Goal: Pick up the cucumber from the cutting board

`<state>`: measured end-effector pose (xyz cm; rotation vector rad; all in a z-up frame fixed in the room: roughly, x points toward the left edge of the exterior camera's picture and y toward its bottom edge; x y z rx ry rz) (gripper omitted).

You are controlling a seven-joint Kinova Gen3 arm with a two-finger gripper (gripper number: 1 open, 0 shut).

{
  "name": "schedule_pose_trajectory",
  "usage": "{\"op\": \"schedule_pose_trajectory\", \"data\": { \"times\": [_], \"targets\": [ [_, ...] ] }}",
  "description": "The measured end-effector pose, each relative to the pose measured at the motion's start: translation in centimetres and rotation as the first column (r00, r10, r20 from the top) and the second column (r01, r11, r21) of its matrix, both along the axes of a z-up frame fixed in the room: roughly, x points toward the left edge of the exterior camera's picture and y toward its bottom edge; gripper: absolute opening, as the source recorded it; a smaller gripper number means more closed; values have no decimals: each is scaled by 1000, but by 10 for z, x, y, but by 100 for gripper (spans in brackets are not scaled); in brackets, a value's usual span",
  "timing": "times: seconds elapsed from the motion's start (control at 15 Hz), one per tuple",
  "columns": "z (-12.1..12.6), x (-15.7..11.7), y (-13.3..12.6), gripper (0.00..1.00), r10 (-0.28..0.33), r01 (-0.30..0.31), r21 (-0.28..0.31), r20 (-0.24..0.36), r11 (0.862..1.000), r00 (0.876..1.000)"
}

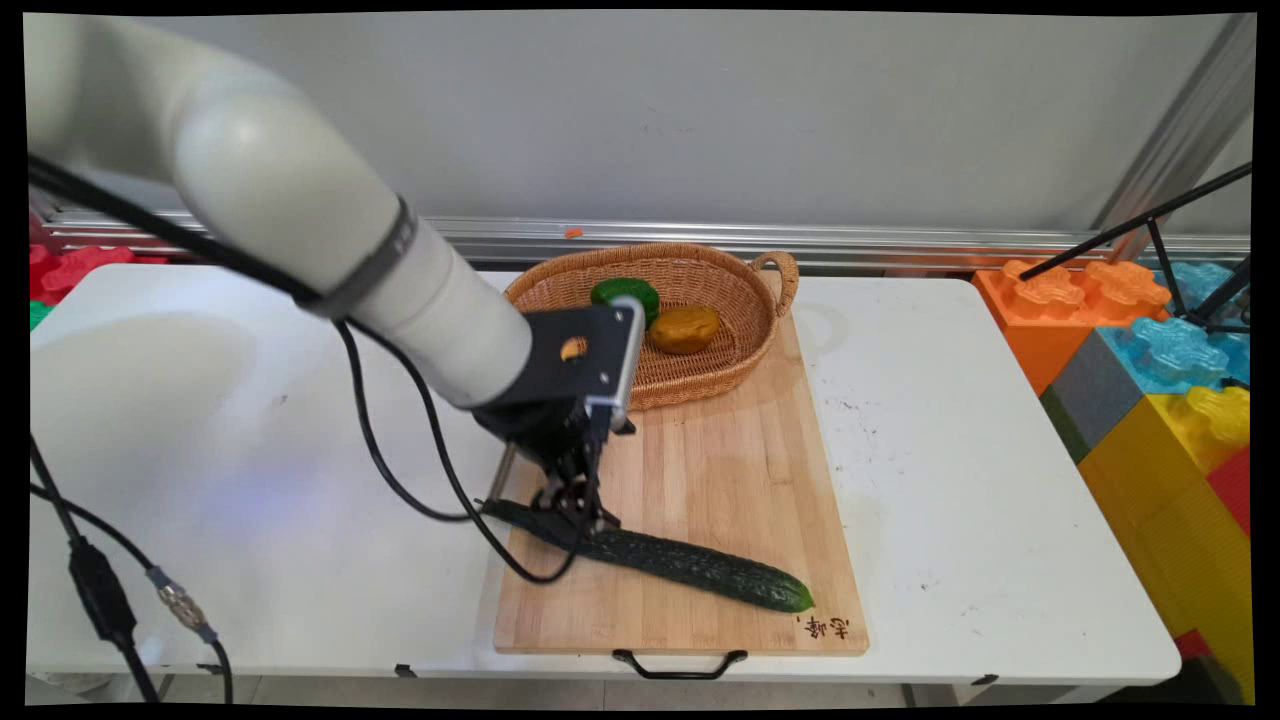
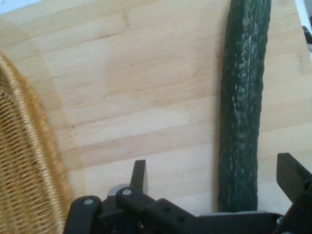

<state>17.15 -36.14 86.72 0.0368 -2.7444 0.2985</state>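
White table [image 1: 950, 480], board [image 1: 720, 480]: hand [image 2: 214, 180] spread astride cucumber [image 2: 241, 107]; both views show basket [image 1: 720, 290].

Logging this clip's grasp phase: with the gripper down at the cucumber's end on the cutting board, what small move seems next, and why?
Probably closing the fingers: the gripper looks open, its fingers either side of the cucumber, which lies flat on the cutting board.
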Motion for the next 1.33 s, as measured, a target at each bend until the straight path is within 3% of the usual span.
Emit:
{"op": "schedule_pose_trajectory", "data": {
  "times": [0.53, 1.27, 1.33],
  "targets": [
    [-57, -19, 15, 100, -10, 10, 19, -23, 1000, 1000],
    [-90, -32, 16, 100, -12, 12, -2, -23, 1000, 1000],
    [-91, -32, 16, 0, -19, 19, -6, -19, 1000, 1000]
  ]
}}
